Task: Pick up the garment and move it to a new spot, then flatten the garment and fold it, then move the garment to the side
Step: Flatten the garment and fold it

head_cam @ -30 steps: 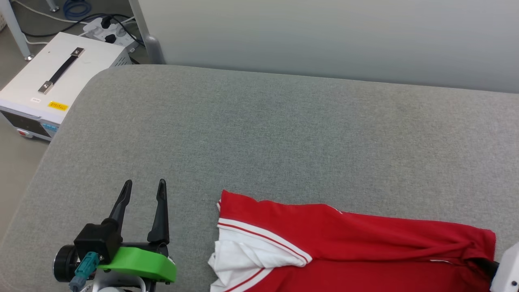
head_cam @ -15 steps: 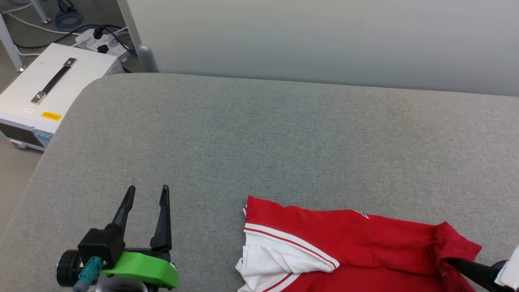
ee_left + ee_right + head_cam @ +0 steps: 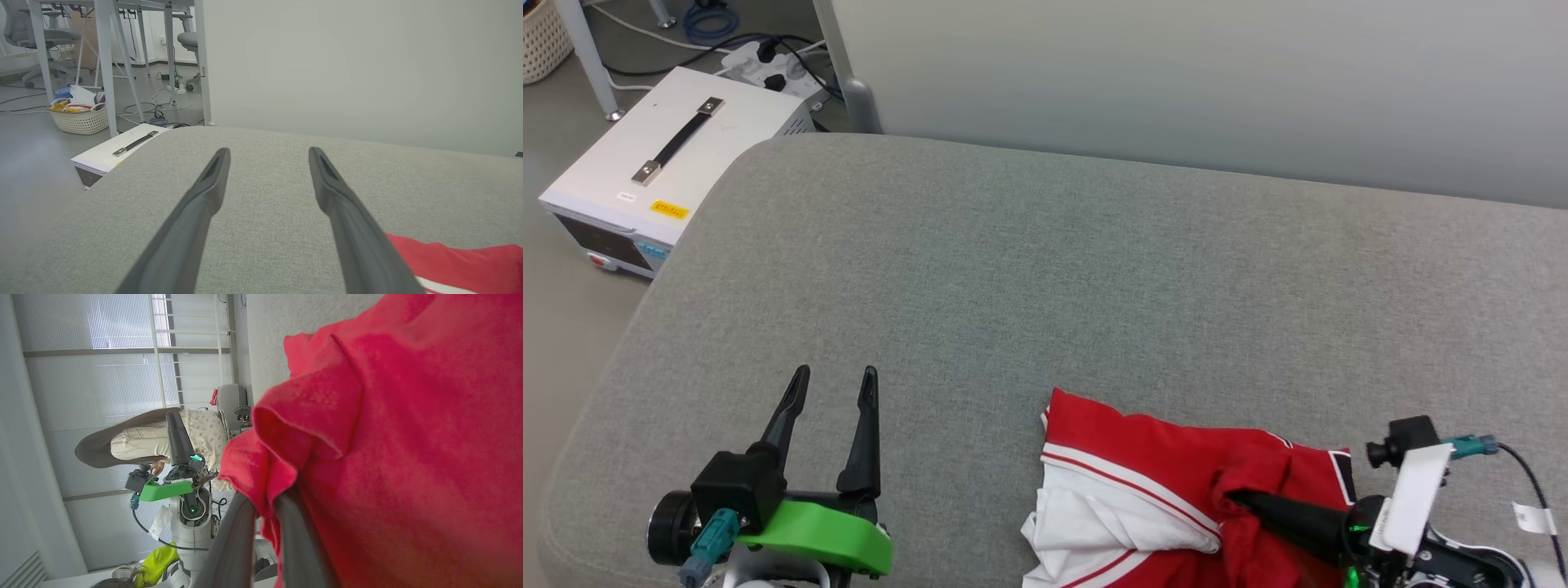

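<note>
The garment [image 3: 1168, 465], red with a white sleeve and red-white striped trim, lies bunched at the near edge of the grey cushioned surface [image 3: 1054, 269]. My right gripper [image 3: 1235, 496] points left from the lower right and is shut on a fold of its red fabric, lifted over the rest. In the right wrist view the two fingers pinch the red cloth [image 3: 367, 437] between them at my right gripper [image 3: 265, 500]. My left gripper [image 3: 835, 377] stands open and empty left of the garment. The left wrist view shows my left gripper [image 3: 267, 153] over bare cushion, the garment [image 3: 457, 261] at lower right.
A white box with a black handle [image 3: 670, 155] sits on the floor off the cushion's left end, with a power strip and cables [image 3: 768, 65] behind it. A pale panel [image 3: 1176, 82] runs along the far edge. A person [image 3: 122, 445] stands behind the robot.
My right gripper has come into view and dragged the garment's right edge leftward over itself, so the cloth now lies shorter and bunched. The head camera shifted. The left gripper stayed put.
</note>
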### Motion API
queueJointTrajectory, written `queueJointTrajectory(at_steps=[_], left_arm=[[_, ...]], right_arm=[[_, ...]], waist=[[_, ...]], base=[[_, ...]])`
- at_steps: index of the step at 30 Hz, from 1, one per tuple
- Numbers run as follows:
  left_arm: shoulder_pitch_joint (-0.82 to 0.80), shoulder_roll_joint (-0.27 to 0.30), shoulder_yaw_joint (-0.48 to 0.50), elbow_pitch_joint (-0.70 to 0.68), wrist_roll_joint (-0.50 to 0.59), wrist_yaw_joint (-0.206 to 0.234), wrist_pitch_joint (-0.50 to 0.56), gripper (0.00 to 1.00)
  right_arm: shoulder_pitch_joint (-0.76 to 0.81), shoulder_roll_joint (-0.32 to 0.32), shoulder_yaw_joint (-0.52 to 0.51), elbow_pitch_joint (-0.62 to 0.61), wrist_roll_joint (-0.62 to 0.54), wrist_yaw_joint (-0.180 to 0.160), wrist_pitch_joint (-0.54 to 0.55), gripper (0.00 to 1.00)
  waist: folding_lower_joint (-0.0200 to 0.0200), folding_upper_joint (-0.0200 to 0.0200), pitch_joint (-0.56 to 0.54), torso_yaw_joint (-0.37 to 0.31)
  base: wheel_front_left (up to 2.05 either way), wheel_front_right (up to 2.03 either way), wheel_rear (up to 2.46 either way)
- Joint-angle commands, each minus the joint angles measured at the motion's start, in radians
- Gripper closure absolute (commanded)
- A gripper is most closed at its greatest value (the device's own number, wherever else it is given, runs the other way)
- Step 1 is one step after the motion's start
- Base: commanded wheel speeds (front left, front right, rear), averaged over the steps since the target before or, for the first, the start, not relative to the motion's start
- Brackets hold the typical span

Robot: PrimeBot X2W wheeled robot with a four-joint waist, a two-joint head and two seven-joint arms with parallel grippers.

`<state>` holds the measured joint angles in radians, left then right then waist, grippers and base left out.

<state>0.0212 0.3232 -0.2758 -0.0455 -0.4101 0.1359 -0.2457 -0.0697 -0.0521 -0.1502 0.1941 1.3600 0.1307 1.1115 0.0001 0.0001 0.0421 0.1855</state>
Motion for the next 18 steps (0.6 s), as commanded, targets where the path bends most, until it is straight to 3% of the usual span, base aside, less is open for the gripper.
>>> queueJointTrajectory(at_steps=[1,9,10,15,16,17,18], left_arm=[[-0.024,0.005,-0.002,-0.005,0.006,-0.005,0.000,0.00],[-0.071,-0.010,-0.007,0.001,0.006,-0.016,-0.006,0.00],[-0.084,-0.018,-0.007,0.009,0.006,-0.022,-0.009,0.00],[-0.102,-0.030,-0.003,0.026,0.008,-0.033,-0.013,0.00],[-0.104,-0.033,-0.002,0.029,0.009,-0.035,-0.013,0.00],[-0.107,-0.035,-0.001,0.033,0.010,-0.038,-0.014,0.00],[-0.110,-0.037,0.000,0.036,0.011,-0.041,-0.014,0.00]], right_arm=[[-0.005,0.002,0.038,0.005,0.014,0.000,-0.026,1.00],[-0.063,0.002,0.293,0.040,0.051,0.000,-0.191,1.00],[-0.093,0.002,0.338,0.045,0.058,0.000,-0.249,1.00],[-0.126,0.002,0.386,0.075,0.036,0.000,-0.331,1.00],[-0.128,0.002,0.392,0.083,0.031,0.000,-0.341,0.85],[-0.130,0.002,0.400,0.092,0.023,0.000,-0.348,0.53],[-0.132,0.002,0.404,0.095,0.016,0.000,-0.357,0.00]], waist=[[-0.0001,-0.0001,0.022,0.020],[-0.0001,-0.0001,0.090,0.063],[-0.0001,-0.0001,0.112,0.071],[-0.0001,-0.0001,0.139,0.072],[-0.0001,-0.0001,0.141,0.072],[-0.0001,-0.0001,0.143,0.070],[-0.0001,-0.0001,0.144,0.069]], base=[[0.00,0.00,0.00],[0.00,0.00,0.00],[0.00,0.00,0.00],[0.00,0.00,0.00],[0.00,0.00,0.00],[0.00,0.00,0.00],[0.00,0.00,0.00]])
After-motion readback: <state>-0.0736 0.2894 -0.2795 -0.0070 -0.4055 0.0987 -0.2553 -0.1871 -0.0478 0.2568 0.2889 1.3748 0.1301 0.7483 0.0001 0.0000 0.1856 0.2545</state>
